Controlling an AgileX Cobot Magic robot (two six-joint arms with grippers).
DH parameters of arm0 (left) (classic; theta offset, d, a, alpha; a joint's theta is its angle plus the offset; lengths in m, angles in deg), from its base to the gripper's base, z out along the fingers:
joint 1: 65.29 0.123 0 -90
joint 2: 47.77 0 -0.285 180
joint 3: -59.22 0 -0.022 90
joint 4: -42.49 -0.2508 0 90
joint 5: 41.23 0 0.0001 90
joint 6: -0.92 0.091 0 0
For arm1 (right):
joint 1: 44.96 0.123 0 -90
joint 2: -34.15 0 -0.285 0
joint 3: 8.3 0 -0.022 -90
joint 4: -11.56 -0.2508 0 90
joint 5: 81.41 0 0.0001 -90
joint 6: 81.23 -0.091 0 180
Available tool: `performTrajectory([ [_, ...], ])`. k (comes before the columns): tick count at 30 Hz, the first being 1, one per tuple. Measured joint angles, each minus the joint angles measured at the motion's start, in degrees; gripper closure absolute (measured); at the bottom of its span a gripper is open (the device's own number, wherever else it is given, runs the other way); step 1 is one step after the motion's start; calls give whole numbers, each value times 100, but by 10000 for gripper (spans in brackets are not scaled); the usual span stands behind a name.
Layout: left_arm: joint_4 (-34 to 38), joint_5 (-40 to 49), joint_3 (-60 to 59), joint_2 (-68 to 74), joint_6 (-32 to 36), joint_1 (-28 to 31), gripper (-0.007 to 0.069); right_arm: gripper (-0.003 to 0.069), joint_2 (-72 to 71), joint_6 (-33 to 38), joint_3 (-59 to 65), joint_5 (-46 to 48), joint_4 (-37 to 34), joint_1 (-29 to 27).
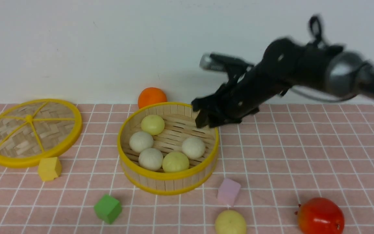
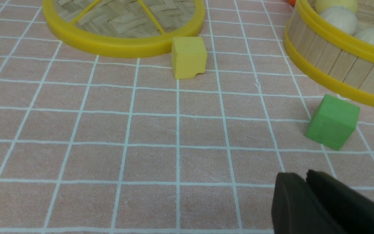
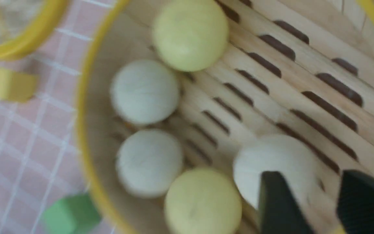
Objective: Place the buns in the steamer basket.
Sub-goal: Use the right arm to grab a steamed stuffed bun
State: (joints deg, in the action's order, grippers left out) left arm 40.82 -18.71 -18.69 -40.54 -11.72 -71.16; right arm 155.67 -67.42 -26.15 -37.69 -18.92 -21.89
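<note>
The steamer basket (image 1: 167, 183) stands mid-table and holds several buns: two pale yellow (image 1: 153, 124) (image 1: 175, 161) and three off-white (image 1: 141, 141) (image 1: 151, 159) (image 1: 193, 147). One more pale yellow bun (image 1: 230, 222) lies on the cloth near the front edge. My right gripper (image 1: 203, 113) hovers over the basket's back right rim, open and empty. In the right wrist view its fingers (image 3: 307, 182) straddle air above an off-white bun (image 3: 271, 162). My left gripper (image 2: 305, 177) is shut on nothing, low over the cloth near the green cube (image 2: 333, 122).
The flat woven lid (image 1: 31, 131) lies at the left with a yellow cube (image 1: 49, 168) in front of it. An orange ball (image 1: 152, 97) sits behind the basket. A green cube (image 1: 107, 208), a pink cube (image 1: 228, 191) and a red fruit (image 1: 320, 216) lie along the front.
</note>
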Motion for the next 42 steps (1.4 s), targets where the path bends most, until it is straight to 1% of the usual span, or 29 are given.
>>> performTrajectory([
  [1,0,0,0,0,0,0,524,282,-214,-117,0,277,104,-5],
  [2,0,0,0,0,0,0,524,275,-280,-168,6,374,142,-5],
  [4,0,0,0,0,0,0,521,258,-659,-498,249,805,356,78],
  [5,0,0,0,0,0,0,519,258,-855,-631,592,907,475,171],
  [7,0,0,0,0,0,0,517,262,-955,-706,839,921,566,250],
  [10,0,0,0,0,0,0,514,296,-1301,-998,2060,727,717,669],
  [14,0,0,0,0,0,0,513,338,-1438,-1210,2819,416,722,889],
  [20,0,0,0,0,0,0,508,352,-1406,-1236,3037,-31,715,982],
  [30,0,0,0,0,0,0,498,355,-861,-1262,3037,-177,1094,982],
  [32,0,0,0,0,0,0,496,382,-779,-1224,3037,-252,1126,982],
  [34,0,0,0,0,0,0,496,433,-766,-1223,3037,-286,1126,982],
  [35,0,0,0,0,0,0,496,441,-766,-1223,3037,-286,1126,982],
  [36,0,0,0,0,0,0,496,482,-766,-1218,3037,-286,1126,982],
  [37,0,0,0,0,0,0,496,558,-766,-1218,3031,-260,1126,982],
  [38,0,0,0,0,0,0,496,606,-785,-1218,3024,-212,1126,982],
  [39,0,0,0,0,0,0,496,636,-821,-1218,2973,-82,1141,982],
  [41,0,0,0,0,0,0,496,643,-867,-1218,2880,92,1146,982],
  [42,0,0,0,0,0,0,495,643,-989,-1187,2671,413,1150,982],
])
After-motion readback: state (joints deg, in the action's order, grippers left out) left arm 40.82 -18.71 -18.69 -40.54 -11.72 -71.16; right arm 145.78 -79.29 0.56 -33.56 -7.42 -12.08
